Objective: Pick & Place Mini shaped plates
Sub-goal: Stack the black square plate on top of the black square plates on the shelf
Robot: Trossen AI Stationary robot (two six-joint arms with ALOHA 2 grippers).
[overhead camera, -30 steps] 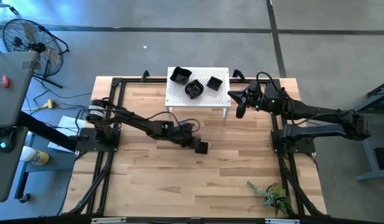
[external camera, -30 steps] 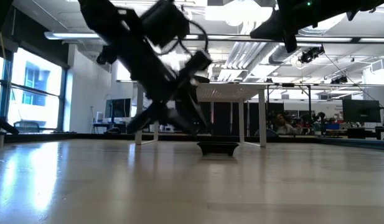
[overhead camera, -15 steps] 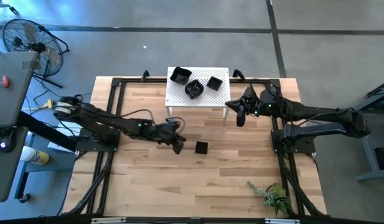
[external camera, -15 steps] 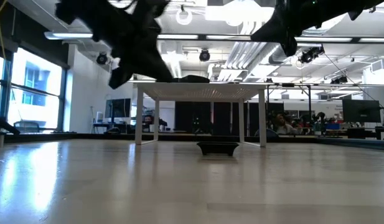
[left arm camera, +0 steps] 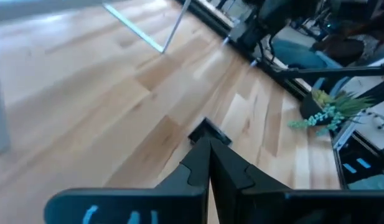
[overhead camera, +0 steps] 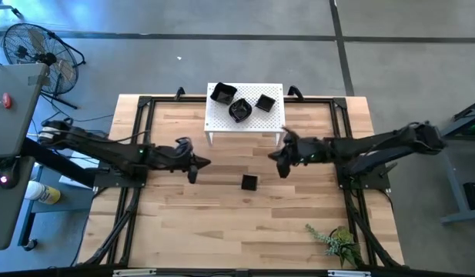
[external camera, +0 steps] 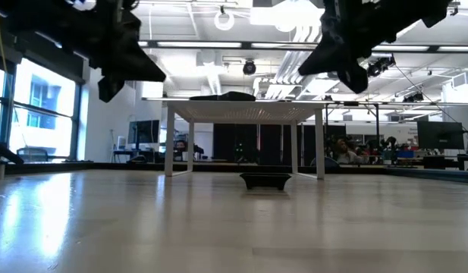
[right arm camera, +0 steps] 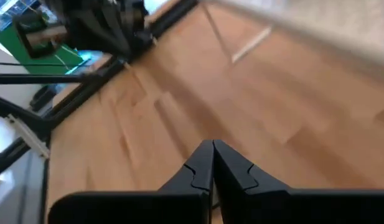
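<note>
One small glossy black square plate [overhead camera: 249, 182] is seen lying alone on the wooden table [overhead camera: 245, 231], three more on the white perforated stand [overhead camera: 271, 119]. Left gripper [overhead camera: 192, 176] and right gripper [overhead camera: 282, 171] are held above, pinched closed, empty.

plates [overhead camera: 239, 104]: glossy black, three at upper centre of the high view | lone plate [overhead camera: 249, 182]: black, mid-frame | stand [overhead camera: 272, 121]: white, dotted with fine perforations | table [overhead camera: 245, 227]: pale wood planks, light-brown grain | arms: dark, nearly black | plant [overhead camera: 335, 241]: green, lower right | floor: grey
</note>
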